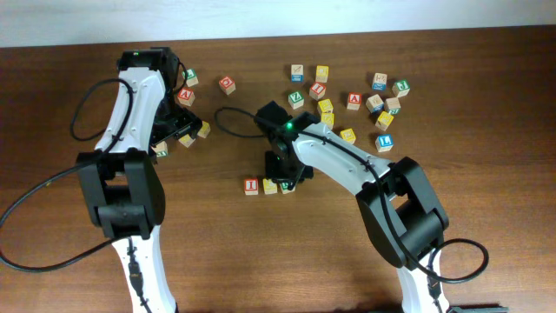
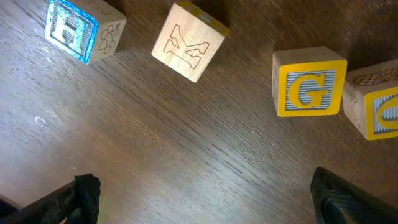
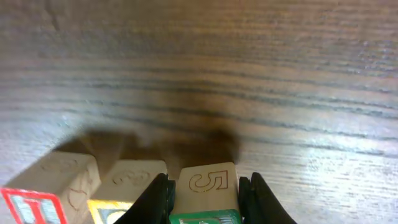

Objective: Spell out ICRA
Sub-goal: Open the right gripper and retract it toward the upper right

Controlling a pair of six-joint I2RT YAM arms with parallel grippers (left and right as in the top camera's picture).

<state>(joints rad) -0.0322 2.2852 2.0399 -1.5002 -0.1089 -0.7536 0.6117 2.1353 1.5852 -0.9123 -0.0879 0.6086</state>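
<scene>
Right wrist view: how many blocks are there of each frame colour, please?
Red-framed block: 1
Yellow-framed block: 1
Green-framed block: 1
Total: 3

Even light, dark shadow behind soft-focus block (image 3: 206,183)

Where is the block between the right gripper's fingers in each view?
Overhead: green-faced block, third in the row, under the right gripper.
Left wrist: not in it.
Right wrist: bottom centre, clamped between the fingers.
Shared landmark: the red I block at the row's left end.
</scene>
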